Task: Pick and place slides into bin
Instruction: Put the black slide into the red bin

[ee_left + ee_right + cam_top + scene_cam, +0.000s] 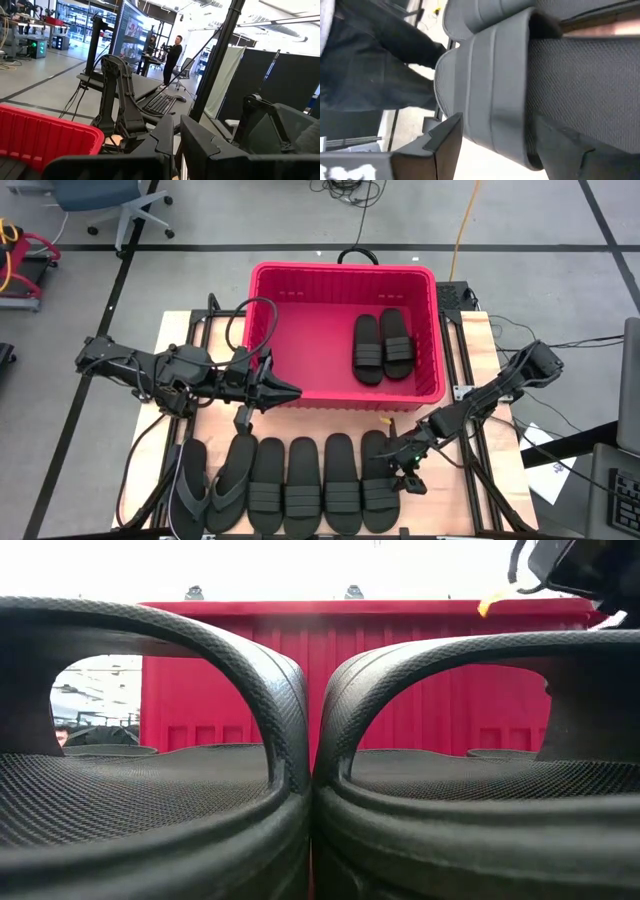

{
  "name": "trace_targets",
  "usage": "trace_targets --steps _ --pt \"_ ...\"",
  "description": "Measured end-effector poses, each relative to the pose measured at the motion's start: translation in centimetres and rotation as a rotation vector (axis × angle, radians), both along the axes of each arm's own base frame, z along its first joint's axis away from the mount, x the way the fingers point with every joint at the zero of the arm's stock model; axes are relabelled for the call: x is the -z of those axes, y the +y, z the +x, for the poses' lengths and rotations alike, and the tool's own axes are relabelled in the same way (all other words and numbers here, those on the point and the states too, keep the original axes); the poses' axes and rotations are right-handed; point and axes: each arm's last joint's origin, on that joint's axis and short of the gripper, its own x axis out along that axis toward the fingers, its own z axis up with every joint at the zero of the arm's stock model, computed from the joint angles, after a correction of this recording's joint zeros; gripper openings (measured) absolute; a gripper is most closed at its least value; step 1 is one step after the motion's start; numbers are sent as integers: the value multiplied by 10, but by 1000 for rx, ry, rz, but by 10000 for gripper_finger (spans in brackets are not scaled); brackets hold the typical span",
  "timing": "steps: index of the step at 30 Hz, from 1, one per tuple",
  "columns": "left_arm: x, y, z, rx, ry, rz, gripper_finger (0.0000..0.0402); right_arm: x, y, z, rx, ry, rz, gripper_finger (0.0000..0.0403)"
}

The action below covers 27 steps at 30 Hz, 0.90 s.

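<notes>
Bin at table's far middle, two slides inside, well behind right gripper. Six more in a row left of that gripper, nearest one touching. Left gripper at bin's near wall.

My high camera looks down at an angle on the whole table. My low one sits at the tabletop's near edge, pressed against two slides, facing the bin, which the overhead view shares.
</notes>
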Motion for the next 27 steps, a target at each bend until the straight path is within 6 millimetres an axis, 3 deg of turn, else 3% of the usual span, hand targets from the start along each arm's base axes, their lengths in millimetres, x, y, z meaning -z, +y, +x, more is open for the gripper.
trace_targets --steps 9,12,16,18,22,27 --pt "0 0 0 0 1 0 33 14 -1 -1 18 -19 12 175" --pt "0 0 0 0 1 0 33 13 1 1 13 -41 24 128" --pt "0 0 0 0 2 0 33 10 1 1 11 -52 40 34" --pt "0 0 0 0 3 0 33 7 1 1 9 -51 72 12" --pt "1 0 0 0 5 1 33 -8 1 -4 31 -43 137 12" --pt "1 0 0 0 9 2 33 -44 5 -19 1 -147 231 6"
